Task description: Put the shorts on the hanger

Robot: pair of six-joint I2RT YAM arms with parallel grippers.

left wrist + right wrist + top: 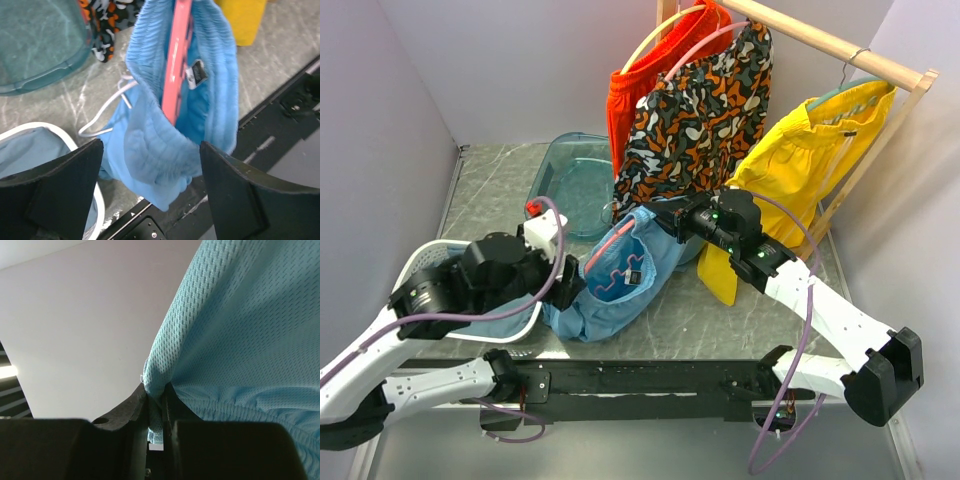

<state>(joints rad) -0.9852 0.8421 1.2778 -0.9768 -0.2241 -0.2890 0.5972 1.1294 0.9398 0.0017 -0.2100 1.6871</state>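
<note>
The grey marbled tabletop (pixel 720 310) is walled in by pale panels, with a wooden rail (pixel 820 40) slanting over its far right corner. Orange shorts (pixel 630 100), patterned shorts (pixel 705 110) and yellow shorts (pixel 800 150) hang from the rail. A clear teal tub (pixel 570 180) sits toward the far edge, and a white mesh basket (pixel 420 262) holding a duller blue cloth (pixel 30 150) stands at the left near corner.

The shorts (pixel 620 290) are around the middle of the tabletop. Their upper end is raised toward the patterned shorts and their lower end sags to the near edge. The waistband gapes open, and the hanger (pixel 176 60) runs down inside it as a pink bar beside a small dark label (pixel 196 74). A white drawstring (pixel 107 112) loops out of the waistband onto the tabletop.

The left gripper (pixel 151 145) stands with its jaws spread wide on either side of the lower waistband. It grips nothing, and the fabric hangs loose between its fingers (pixel 55 195).

The right gripper (pixel 155 395) is at the raised end. Its jaws are pressed together on a pinch of the sky-blue mesh fabric, and the cloth fans out taut above them.
</note>
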